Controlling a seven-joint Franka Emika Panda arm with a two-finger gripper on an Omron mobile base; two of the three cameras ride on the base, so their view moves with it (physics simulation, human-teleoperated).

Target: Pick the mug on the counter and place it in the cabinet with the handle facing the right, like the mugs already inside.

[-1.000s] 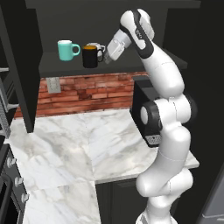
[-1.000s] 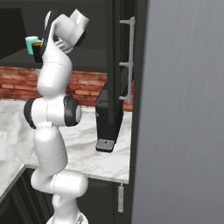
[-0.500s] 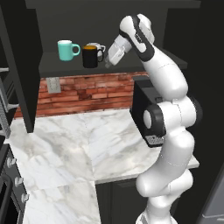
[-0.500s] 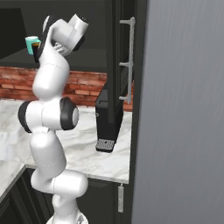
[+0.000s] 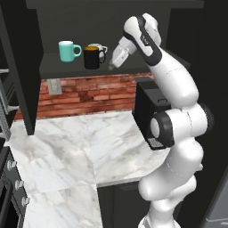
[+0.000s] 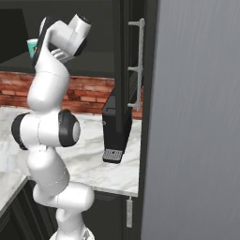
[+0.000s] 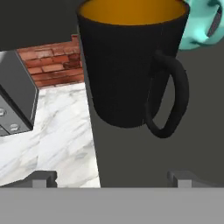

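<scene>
- Mug (image 5: 92, 58): black, with an orange inside; it is seen standing upright on the shelf board of the cabinet (image 5: 35, 26), between a teal mug (image 5: 67, 50) to its left and the gripper (image 5: 111, 67) to its right.
- Handle (image 5: 103, 55): a black loop, turned to the right in the left base view, toward the gripper; in the hand view (image 7: 173, 98) it is shown on the right of the mug body.
- White mug (image 5: 99, 46): partly hidden behind the black mug; only its rim and handle are visible.
- Gripper: held just beside the mug at shelf height and apart from it. In the hand view the two fingertips (image 7: 41, 178) are set wide, with nothing held between them.
- Counter (image 5: 80, 147): white marble with grey veins, below a red brick wall (image 5: 89, 93).
- Coffee machine (image 6: 115, 126): black, standing on the counter against the wall.
</scene>
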